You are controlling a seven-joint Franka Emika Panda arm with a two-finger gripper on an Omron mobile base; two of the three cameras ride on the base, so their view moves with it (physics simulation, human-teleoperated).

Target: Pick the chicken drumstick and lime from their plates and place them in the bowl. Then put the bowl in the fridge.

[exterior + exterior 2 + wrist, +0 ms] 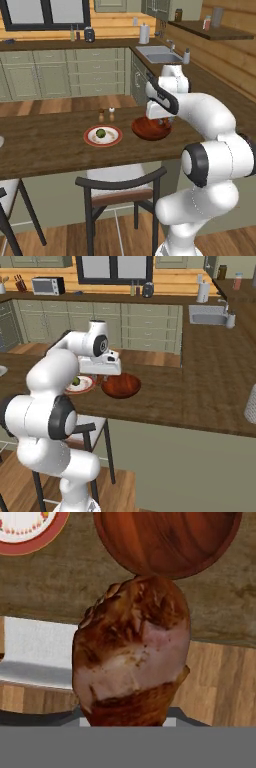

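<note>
The chicken drumstick [132, 647], a reddish-brown lump of meat, looms large in the hand view, and my gripper [159, 119] is shut on it; the meat hides the fingertips. It hangs above the near edge of the wooden counter, just short of the wide reddish-brown bowl [151, 128] [121, 386] [167, 542], whose inside looks bare. To the bowl's left, the green lime [100, 133] [76, 381] rests on the red-rimmed white plate [90, 140] [30, 539]. My arm covers part of that plate in the right base view.
Two small shakers [106, 115] stand behind the plate. A dark chair [120, 182] is tucked under the counter's near edge, directly below the plate. A white rounded edge [1, 141] shows at the counter's far left. The sink [159, 54] lies on the back right counter.
</note>
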